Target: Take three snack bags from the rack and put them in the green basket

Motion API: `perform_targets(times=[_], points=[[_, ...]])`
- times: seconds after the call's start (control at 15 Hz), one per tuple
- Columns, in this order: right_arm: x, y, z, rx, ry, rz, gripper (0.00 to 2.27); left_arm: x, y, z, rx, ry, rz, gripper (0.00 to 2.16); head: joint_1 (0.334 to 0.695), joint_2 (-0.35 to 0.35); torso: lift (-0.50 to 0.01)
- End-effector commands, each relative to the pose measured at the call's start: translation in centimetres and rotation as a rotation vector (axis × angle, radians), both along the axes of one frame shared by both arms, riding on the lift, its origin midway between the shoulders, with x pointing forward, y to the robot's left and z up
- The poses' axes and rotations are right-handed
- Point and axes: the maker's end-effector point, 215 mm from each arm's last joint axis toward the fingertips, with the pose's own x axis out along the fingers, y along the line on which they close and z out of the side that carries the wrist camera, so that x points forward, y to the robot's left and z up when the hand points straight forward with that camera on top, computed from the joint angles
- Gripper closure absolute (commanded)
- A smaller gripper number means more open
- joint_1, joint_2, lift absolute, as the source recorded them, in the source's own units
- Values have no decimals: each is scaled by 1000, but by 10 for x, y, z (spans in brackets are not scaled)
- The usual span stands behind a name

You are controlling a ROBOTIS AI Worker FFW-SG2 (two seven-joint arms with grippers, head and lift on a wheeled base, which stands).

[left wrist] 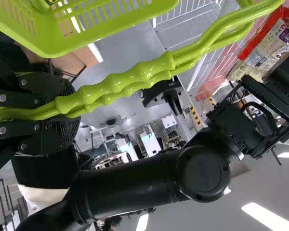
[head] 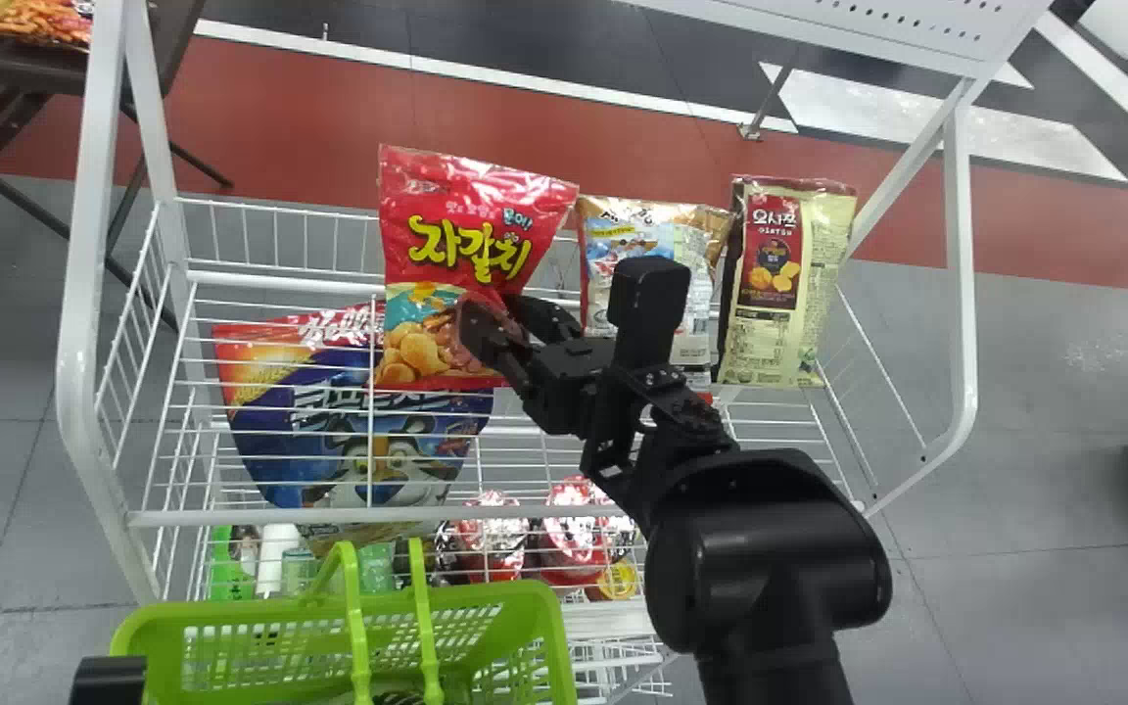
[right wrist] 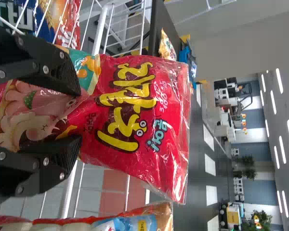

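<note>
In the head view my right gripper (head: 503,328) is shut on the red snack bag (head: 466,211), low on its front, above the rack's upper basket. The right wrist view shows my right gripper (right wrist: 77,118) with the bag (right wrist: 135,120) creased and bulging between its fingers. A tan-and-blue bag (head: 711,323) and a yellow-brown bag (head: 775,294) stand to its right. The green basket (head: 466,595) is at the lower left, with part of my left gripper (head: 109,679) beside it. In the left wrist view my left gripper (left wrist: 70,111) is shut on the green basket's handles (left wrist: 135,83).
The white wire rack (head: 961,294) has side posts around the bags. A large blue bag (head: 329,431) lies behind its wires. Red packages (head: 574,529) and small bottles (head: 275,558) are lower down. A dark table (head: 11,64) stands at the back left.
</note>
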Motion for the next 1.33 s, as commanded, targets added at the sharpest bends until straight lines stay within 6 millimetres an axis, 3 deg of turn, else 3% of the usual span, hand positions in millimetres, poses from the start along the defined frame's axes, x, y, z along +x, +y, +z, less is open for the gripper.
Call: perform_targets(times=[0.0, 0.13, 0.27, 0.33, 0.47, 0.6, 0.73, 1.0, 1.27], points=[[-13, -1, 17, 1, -37, -1, 2216, 1, 0, 1, -2, 0, -4, 2118, 695, -332, -6], [-34, -8, 38, -5, -45, -8, 2216, 4, 2, 1, 0, -3, 1, 2118, 695, -338, -6], [-62, -30, 50, -25, -4, -37, 2216, 8, 6, 0, 8, -7, 10, 2118, 695, -349, -6], [-79, -42, 63, -34, 6, -48, 2216, 11, 9, 0, 12, -9, 17, 2118, 695, -350, -6], [-131, -63, 67, 3, 119, -58, 2213, 12, 10, -2, 19, -4, 21, 2118, 695, -350, -6], [-183, -70, 60, 31, 246, -43, 2213, 10, 11, -3, 20, 3, 23, 2118, 695, -350, -6], [-219, -75, 57, 109, 328, -9, 2213, 7, 13, -3, 14, 14, 36, 2115, 695, -350, -6], [-299, -78, 3, 162, 630, 5, 2213, 5, 11, 1, -1, 12, 38, 2118, 695, -350, -6], [-334, -39, -26, 221, 770, 116, 2213, 1, 3, 5, -11, 9, 24, 2115, 695, -350, -6]])
